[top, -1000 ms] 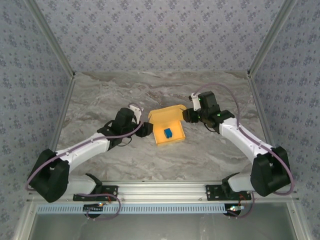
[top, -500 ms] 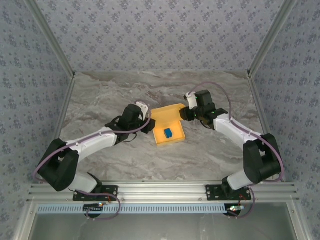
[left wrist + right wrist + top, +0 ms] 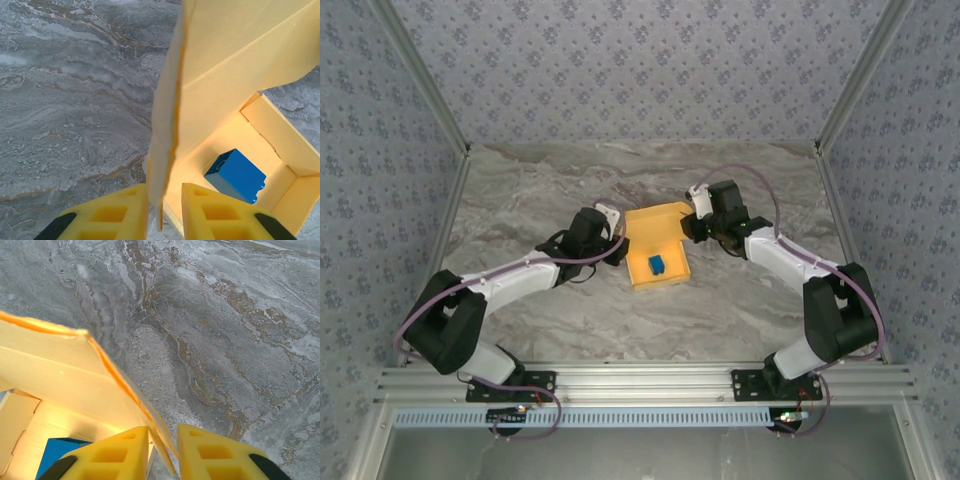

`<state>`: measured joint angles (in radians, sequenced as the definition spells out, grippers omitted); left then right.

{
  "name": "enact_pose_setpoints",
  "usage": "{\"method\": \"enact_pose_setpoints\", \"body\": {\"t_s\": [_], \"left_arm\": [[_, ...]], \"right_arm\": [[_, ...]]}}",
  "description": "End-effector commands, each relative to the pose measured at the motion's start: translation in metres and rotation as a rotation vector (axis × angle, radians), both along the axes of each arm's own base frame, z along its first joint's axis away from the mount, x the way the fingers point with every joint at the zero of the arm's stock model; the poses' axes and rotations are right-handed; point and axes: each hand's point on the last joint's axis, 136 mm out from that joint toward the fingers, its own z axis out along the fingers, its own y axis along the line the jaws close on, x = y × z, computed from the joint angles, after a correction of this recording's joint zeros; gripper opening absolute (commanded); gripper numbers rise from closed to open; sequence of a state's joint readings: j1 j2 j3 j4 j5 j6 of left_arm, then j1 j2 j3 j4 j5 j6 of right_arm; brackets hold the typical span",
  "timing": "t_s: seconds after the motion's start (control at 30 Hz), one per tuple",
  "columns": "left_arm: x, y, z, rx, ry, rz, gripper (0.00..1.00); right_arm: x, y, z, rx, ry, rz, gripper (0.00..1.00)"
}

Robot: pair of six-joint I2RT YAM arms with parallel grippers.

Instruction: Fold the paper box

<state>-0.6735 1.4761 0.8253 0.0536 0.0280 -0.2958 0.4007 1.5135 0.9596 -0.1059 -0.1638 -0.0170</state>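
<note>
From above, the paper box [image 3: 655, 250] sits mid-table, our grippers at its nine and three o'clock. Left gripper [image 3: 164, 210] closes on the lid's left edge; right gripper [image 3: 163, 450] closes on the right. We should fold evenly.

A grey marble-patterned desk [image 3: 550, 190] carries the yellow-orange paper box [image 3: 657, 258], which sits open near the middle of its surface.

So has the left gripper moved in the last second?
Yes. The left gripper has edged slightly right beside the box, and its fingers now close on the lid's left edge.
</note>
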Motion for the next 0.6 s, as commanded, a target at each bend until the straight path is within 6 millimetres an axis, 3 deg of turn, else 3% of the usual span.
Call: {"method": "enact_pose_setpoints", "body": {"t_s": [0.0, 0.33, 0.57], "left_arm": [[0.01, -0.008, 0.018, -0.009, -0.054, -0.004, 0.19], [0.018, -0.004, 0.017, 0.013, -0.055, 0.04, 0.06], [0.027, 0.002, 0.023, 0.03, -0.085, 0.12, 0.0]], "right_arm": [[-0.003, 0.0, -0.009, -0.022, 0.014, -0.001, 0.19], [-0.005, 0.002, -0.008, -0.075, 0.004, -0.062, 0.09], [-0.005, -0.003, 0.002, -0.112, 0.005, -0.257, 0.04]]}}
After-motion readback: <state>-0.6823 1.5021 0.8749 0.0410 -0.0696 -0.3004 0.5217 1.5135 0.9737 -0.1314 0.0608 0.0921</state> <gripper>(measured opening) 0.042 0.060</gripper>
